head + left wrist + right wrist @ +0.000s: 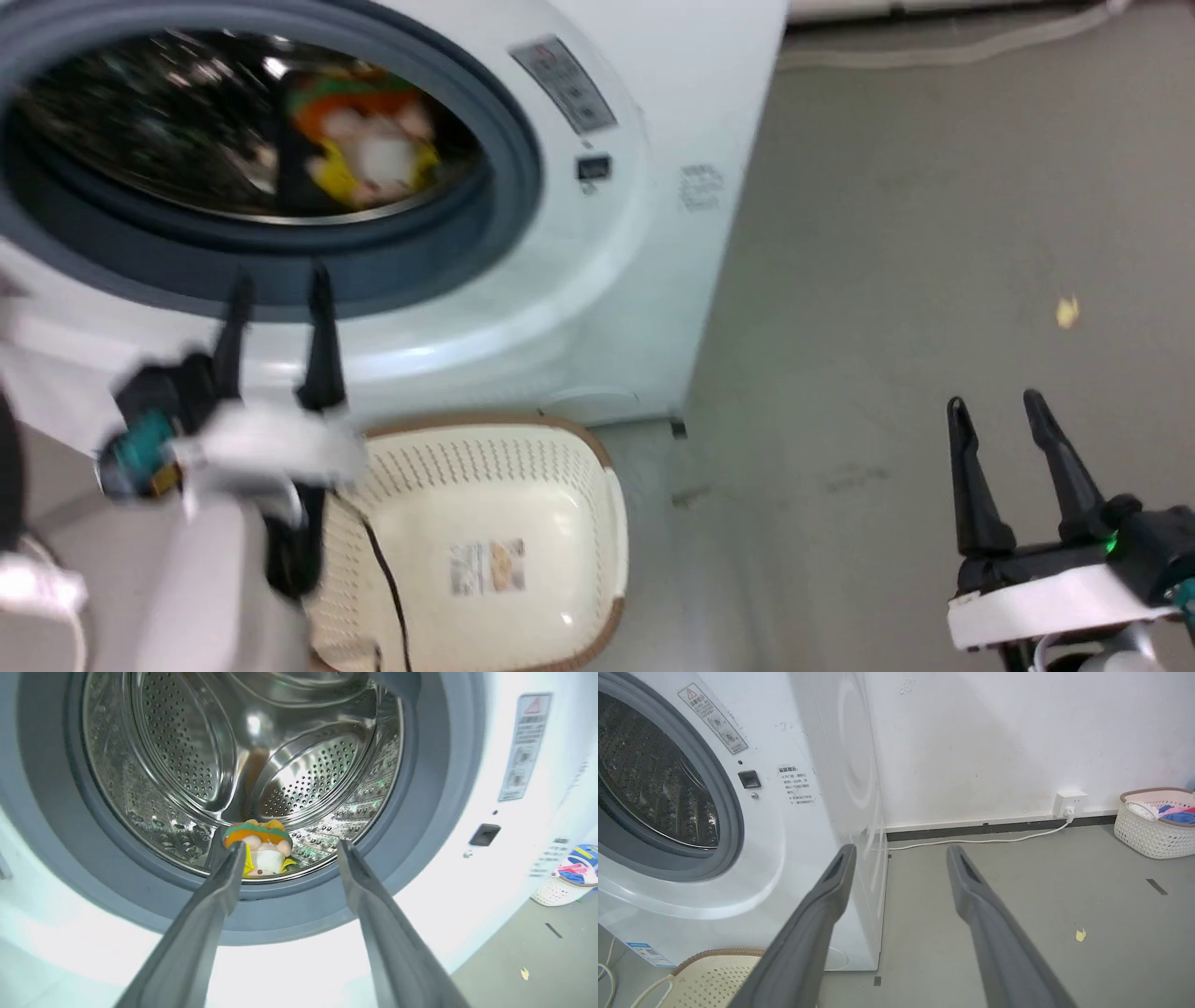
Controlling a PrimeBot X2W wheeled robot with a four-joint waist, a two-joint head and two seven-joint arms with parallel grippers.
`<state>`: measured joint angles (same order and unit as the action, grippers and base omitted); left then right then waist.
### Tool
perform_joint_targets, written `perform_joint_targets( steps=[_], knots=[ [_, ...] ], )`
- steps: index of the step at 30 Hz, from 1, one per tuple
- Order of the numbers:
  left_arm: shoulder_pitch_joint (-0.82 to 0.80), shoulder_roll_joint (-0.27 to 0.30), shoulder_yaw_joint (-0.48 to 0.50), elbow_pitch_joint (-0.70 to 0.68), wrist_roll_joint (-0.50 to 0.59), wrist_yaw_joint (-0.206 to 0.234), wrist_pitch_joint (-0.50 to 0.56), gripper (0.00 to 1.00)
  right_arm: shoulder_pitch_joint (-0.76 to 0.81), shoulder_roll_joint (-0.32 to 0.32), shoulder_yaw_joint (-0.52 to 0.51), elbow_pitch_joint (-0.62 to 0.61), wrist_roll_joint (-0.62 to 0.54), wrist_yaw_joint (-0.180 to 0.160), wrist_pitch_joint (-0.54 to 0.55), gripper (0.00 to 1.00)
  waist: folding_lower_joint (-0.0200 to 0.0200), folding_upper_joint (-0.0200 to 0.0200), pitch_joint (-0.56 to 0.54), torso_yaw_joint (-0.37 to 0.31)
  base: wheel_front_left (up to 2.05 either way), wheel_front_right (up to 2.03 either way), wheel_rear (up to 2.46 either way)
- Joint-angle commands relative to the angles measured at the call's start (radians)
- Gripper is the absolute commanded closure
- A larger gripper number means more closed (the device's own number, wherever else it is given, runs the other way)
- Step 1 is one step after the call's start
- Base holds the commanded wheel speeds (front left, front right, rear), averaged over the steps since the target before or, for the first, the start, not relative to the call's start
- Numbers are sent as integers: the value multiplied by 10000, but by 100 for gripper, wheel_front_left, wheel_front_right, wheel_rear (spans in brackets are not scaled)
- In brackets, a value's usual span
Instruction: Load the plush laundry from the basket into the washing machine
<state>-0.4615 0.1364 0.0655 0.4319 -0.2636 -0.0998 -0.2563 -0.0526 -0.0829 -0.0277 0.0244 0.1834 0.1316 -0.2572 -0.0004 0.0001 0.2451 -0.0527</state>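
Note:
The plush laundry lies inside the steel drum of the washing machine, near the front lip of the porthole. My left gripper is open just outside the porthole, in front of its grey gasket, with nothing between its fingers. The cream basket stands on the floor right below the machine's front, with nothing in it but a sticker on its bottom. Off to the right, my right gripper hangs open over bare floor.
Grey floor stretches right of the machine, with a small yellow scrap. A white woven basket of clothes stands by the far wall, near a wall socket with a white cable.

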Motion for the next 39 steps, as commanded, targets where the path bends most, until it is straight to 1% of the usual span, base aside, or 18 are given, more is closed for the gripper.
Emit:
perform_joint_targets(
  steps=[1, 2, 4, 7, 10, 14, 19, 21, 22, 39],
  knots=[
    [751, -177, 19, -579, 163, -2, -51, 0, 190, 61, 92, -59, -91, -9, -46, 0, 4, -1, -749, 499, 0, 0, 0],
    [1197, -309, 37, -956, 207, 15, -51, 0, 256, 66, 148, -87, -160, -9, -46, 0, 4, -1, -859, 536, 0, 0, 0],
    [2026, -596, 196, -1520, -44, 54, -52, 0, 398, 85, 169, -111, -259, -9, -46, 0, 4, -1, -1069, 619, 0, 0, 0],
    [3098, -778, 152, -2157, -37, 156, -53, 0, 620, 136, 136, -103, -318, -9, -46, 0, 4, -1, -1376, 703, 0, 0, 0],
    [3914, -836, 17, -2828, 254, 373, -53, 0, 783, 185, 149, -119, -401, -9, -46, 0, 4, -1, -1495, 732, 0, 0, 0],
    [4612, -855, -321, -3477, 573, 600, -54, 0, 996, 233, 285, -112, -525, -9, -46, 0, 4, -1, -1564, 792, 0, 0, 0],
    [5217, -859, -814, -3685, 861, 888, -54, 0, 1155, 281, 246, -101, -547, -9, -46, 0, 4, -1, -1580, 844, 0, 0, 0],
    [5345, -860, -905, -3669, 707, 996, -54, 0, 1184, 295, 294, -82, -547, -9, -46, 0, 4, -1, -1578, 863, 0, 0, 0],
    [5262, -869, -903, -3622, 725, 980, 6, 100, 1060, 247, 305, -59, -522, 0, 2, 100, 4, -1, -1578, 865, 0, 0, 0],
    [5186, -870, -861, -3695, 931, 980, 288, 100, 997, 254, 307, -76, -662, -1, 280, 100, 4, -1, -1676, 829, 0, 0, 0]
  ],
)
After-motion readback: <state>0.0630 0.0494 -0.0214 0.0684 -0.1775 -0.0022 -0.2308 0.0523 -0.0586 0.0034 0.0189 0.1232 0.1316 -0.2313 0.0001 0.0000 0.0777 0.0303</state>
